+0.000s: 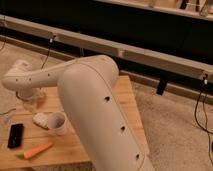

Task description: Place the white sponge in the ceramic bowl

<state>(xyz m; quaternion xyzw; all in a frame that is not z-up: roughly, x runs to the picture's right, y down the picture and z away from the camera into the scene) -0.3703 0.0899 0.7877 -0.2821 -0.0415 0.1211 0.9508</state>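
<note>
1. At the far left of the wooden desk [62, 150], the claw [27, 100] hangs under a smooth, bulky white arm [90, 100]; whether it is wide or narrow cannot be told.
2. Nearer, the lumpy white sponge [41, 120] lies just beside a white mug [58, 123].

Setting: robotics test lab. Indicators: wooden desk [50, 137] on speckled carpet [170, 125], long metal rail [150, 57] along a dark wall, loose cables [202, 107] at right. The tool [27, 100] hangs over the desk's left side.
</note>
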